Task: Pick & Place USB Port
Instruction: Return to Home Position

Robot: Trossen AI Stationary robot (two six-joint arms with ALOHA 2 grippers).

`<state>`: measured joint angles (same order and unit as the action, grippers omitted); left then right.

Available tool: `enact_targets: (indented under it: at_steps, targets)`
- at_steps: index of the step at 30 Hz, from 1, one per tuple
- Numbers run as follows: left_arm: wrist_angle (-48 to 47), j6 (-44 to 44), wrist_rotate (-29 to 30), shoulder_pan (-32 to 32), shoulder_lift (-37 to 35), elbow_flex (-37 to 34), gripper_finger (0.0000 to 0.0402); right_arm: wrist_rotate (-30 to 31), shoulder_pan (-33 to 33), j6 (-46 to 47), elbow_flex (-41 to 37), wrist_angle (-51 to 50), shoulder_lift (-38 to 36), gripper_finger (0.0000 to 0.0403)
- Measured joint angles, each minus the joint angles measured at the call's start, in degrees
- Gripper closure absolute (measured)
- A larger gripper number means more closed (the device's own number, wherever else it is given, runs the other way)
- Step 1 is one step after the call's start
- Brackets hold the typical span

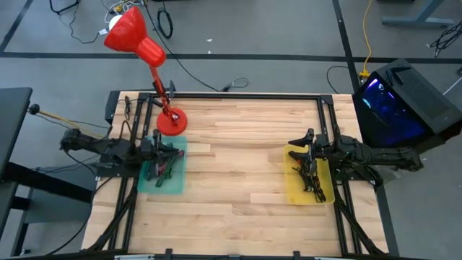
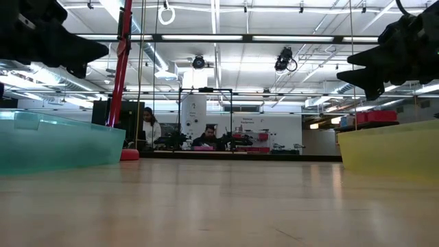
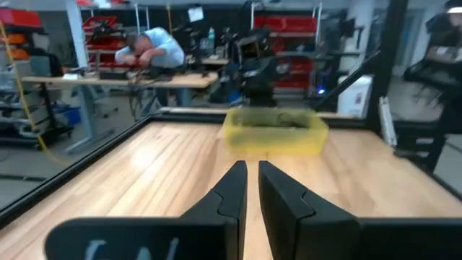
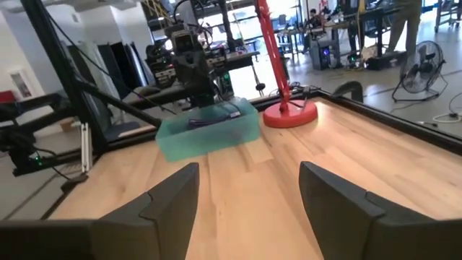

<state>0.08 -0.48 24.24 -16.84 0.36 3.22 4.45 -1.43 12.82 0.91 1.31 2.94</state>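
Note:
A teal bin sits at the table's left side with dark and purple USB parts lying in it. At the right side a yellow bin holds dark parts. My left gripper hangs level above the teal bin, pointing toward the table's right edge. Its fingers are shut to a thin slit with nothing between them. My right gripper hangs level above the yellow bin, pointing toward the left edge, open and empty. In the high view the grippers show as left and right.
A red desk lamp stands with its round base on the far left of the table, just beyond the teal bin. A black frame rims the wooden tabletop, which is bare between the bins. People sit at desks in the room behind.

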Motion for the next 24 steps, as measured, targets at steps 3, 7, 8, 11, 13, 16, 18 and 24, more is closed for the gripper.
enact_targets:
  at_steps: [3, 7, 8, 11, 13, 16, 18, 24]
  targets:
    - [-0.68, -0.36, -1.78, 1.50, 0.00, 0.00, 0.0360, 0.00, 0.00, -0.13, 0.00, 0.01, 0.00, 0.0162]
    - [-0.93, -0.10, -4.49, 2.11, 0.00, 0.00, 0.0360, 0.01, 0.00, 0.22, 0.00, 0.01, 0.00, 0.0162]
    - [-0.95, -0.16, -4.36, 2.09, 0.00, 0.00, 0.0360, -0.01, 0.00, 0.22, 0.00, 0.01, 0.00, 0.0162]
    - [-1.29, -4.01, -4.91, 2.09, 0.00, 0.00, 0.0360, 0.01, 0.00, 0.22, 0.00, 0.01, 0.00, 0.0162]
    - [-1.21, -7.20, -5.18, 2.09, 0.00, 0.00, 0.0360, 0.01, 0.00, 0.21, 0.00, 0.01, 0.00, 0.0162]
    - [-1.23, -9.82, -5.20, 2.09, 0.00, 0.00, 0.0360, 0.01, 0.00, 0.20, 0.00, -0.01, 0.00, 0.0162]
    - [-1.21, -10.88, -5.19, 2.09, 0.00, 0.00, 0.0360, 0.01, 0.00, 0.22, 0.00, 0.01, 0.00, 0.0162]
    - [-1.21, -10.87, -5.19, 2.09, 0.00, 0.00, 0.0360, 0.01, 0.00, 0.20, 0.00, -0.01, 0.00, 0.0162]
